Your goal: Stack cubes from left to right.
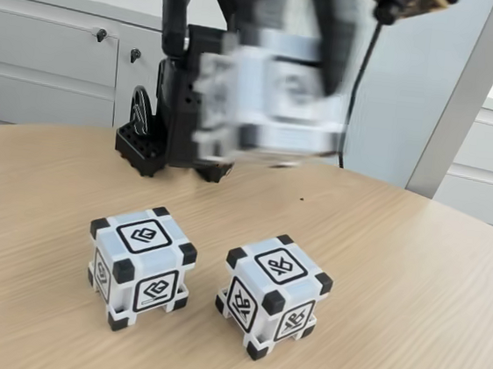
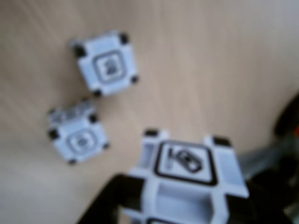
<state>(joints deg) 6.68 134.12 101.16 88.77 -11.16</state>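
Observation:
Two white cubes with black corners rest on the wooden table in the fixed view, a left cube (image 1: 141, 266) and a right cube (image 1: 272, 295), a small gap apart. A third cube (image 1: 272, 108) hangs motion-blurred in the air above and behind them, and my gripper (image 1: 275, 121) is shut on it. In the wrist view the held cube (image 2: 187, 179) sits at the bottom between the dark parts of my gripper (image 2: 182, 207). The two resting cubes (image 2: 107, 63) (image 2: 79, 137) lie far below, at the upper left.
The arm's black base (image 1: 145, 143) stands at the back of the round table (image 1: 413, 281). A black cable (image 1: 355, 90) hangs down behind the arm. White cabinets (image 1: 49, 49) stand beyond the table's far edge.

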